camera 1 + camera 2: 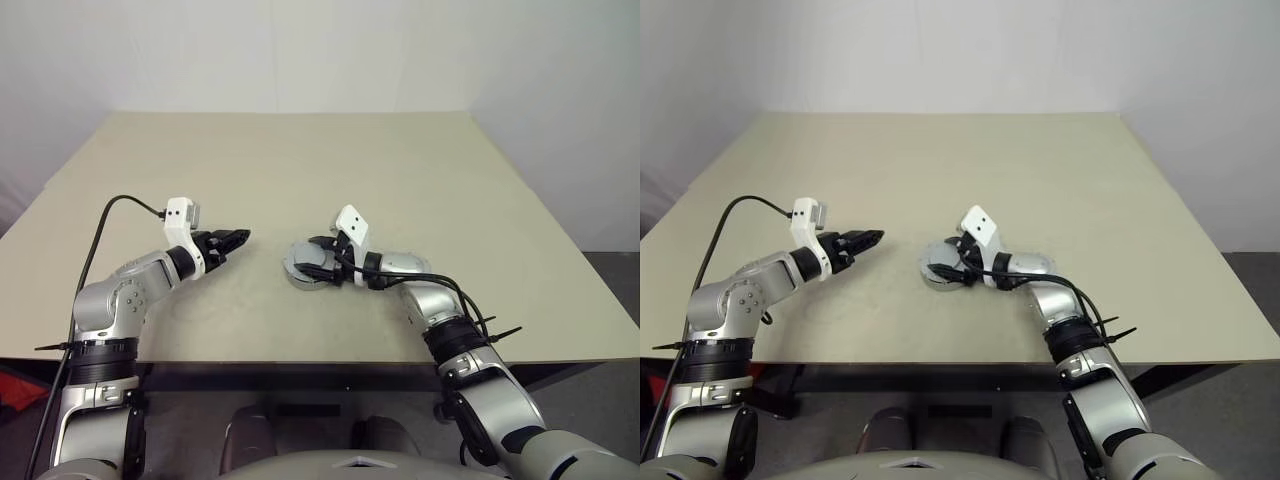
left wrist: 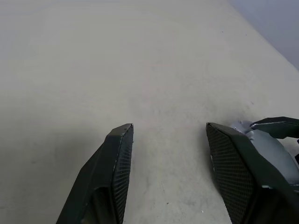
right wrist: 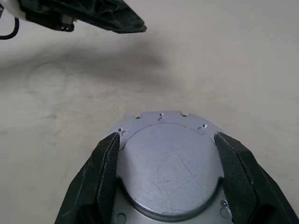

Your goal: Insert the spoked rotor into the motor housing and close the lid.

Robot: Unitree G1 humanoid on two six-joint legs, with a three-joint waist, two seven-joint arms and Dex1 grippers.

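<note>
A broad beige surface (image 1: 420,170) carries the work as a two-armed robot attends to a small motor assembly lying near its front edge. The motor housing (image 1: 300,265) sits flat there with the lid (image 3: 170,165) down over it, a smooth grey disc with small holes round its rim; the spoked rotor cannot be made out and, by that closed look, is judged to be inside already. The right tool (image 1: 318,259) reaches in from the robot's right, its two black fingers (image 3: 110,175) straddling the lid's edges, close against the rim on either side, though whether they press it or merely flank it cannot be told. The left tool (image 1: 232,240) hovers just above the surface, well apart from the housing, its fingers spread with nothing between them. To finish well, the judgement is that the right tool should keep centred over the disc, check the lid sits flush all round, and then draw straight back so the closed housing is not dragged or tipped.
</note>
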